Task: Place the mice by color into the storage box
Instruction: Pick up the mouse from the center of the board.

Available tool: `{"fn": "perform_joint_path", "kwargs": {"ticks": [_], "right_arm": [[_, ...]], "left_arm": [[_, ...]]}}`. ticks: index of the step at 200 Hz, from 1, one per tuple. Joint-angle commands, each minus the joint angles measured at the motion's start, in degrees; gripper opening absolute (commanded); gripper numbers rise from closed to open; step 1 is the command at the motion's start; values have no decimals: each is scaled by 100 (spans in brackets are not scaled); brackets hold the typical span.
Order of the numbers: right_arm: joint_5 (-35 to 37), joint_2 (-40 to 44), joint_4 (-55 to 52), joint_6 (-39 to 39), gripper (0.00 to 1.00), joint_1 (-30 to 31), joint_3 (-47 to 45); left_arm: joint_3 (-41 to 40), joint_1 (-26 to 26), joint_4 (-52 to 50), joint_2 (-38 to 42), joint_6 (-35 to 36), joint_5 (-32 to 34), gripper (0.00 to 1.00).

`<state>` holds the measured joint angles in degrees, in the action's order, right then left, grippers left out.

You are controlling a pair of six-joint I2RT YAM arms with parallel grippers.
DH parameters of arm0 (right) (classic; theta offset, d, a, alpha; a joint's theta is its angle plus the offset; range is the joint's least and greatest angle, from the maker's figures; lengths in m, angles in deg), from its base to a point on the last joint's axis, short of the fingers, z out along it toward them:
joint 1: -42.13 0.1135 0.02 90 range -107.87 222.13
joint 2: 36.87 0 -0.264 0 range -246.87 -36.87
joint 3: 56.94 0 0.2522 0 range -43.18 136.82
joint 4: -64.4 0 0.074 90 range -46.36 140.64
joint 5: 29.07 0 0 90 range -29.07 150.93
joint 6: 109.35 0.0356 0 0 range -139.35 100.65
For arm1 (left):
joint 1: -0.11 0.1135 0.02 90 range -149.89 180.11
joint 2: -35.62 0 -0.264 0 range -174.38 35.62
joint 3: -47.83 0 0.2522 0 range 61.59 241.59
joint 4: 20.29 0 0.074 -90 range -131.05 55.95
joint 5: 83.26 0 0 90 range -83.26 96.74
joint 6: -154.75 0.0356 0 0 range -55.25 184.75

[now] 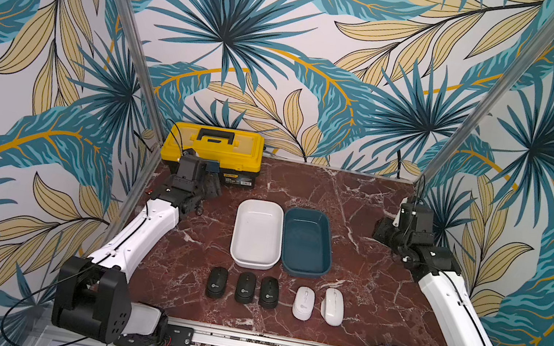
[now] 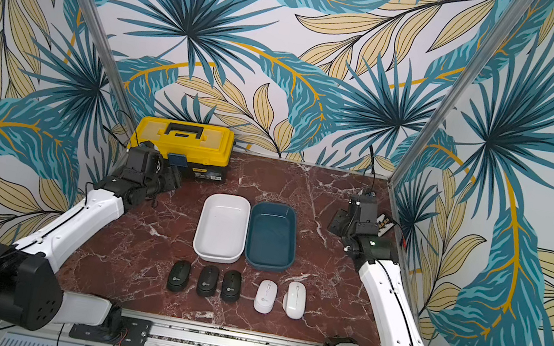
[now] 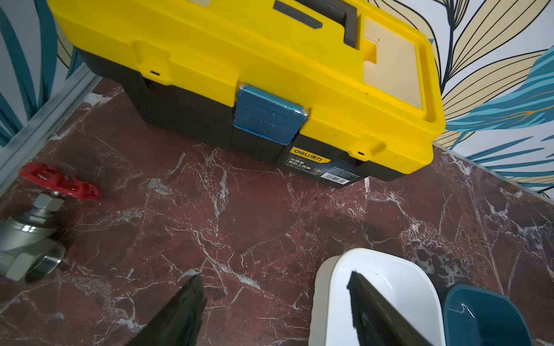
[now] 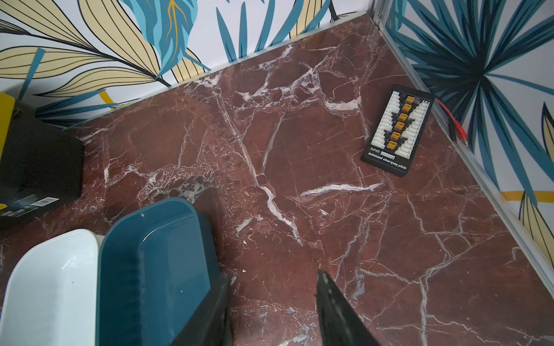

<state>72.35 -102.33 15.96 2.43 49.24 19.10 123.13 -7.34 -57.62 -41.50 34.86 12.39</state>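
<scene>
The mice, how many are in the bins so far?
None yet: white bin and teal bin are empty. Nothing in hand; left gripper and right gripper hang open. Left to sort: three black mice and two white mice, lined up on the table.

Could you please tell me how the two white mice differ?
The short white mouse is stubby and rounded; the long white mouse is longer and slimmer. The short one shows a round logo near its rear; the long one shows none. Both are white, lying flat, side by side.
</scene>
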Motion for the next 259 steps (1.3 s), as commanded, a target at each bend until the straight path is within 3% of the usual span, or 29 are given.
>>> {"fn": "perform_joint_path", "kwargs": {"ticks": [1, 41, 112, 161, 214, 233, 259], "right_arm": [[227, -19, -13, -77, 51, 112, 12], [372, 40, 141, -72, 51, 283, -216], [1112, 376, -1012, 708, 50, 830, -460], [1439, 164, -1871, 1814, 49, 2062, -969], [1142, -75, -2402, 2407, 48, 2682, -1233], [1027, 81, -2654, 2494, 59, 2795, -1268], [698, 246, -2718, 2624, 62, 2850, -1467]], "left_arm": [[25, -103, -91, 57, 50, 210, 78], [-37, -221, -181, 125, 80, 501, 79], [-3, -256, -139, 39, -113, 307, 80], [104, -347, -201, 65, -94, 310, 80], [-39, -366, -310, 289, -127, 337, 81], [-35, -371, -309, 295, -131, 306, 81], [-54, -372, -247, 281, -205, 216, 81]]}}
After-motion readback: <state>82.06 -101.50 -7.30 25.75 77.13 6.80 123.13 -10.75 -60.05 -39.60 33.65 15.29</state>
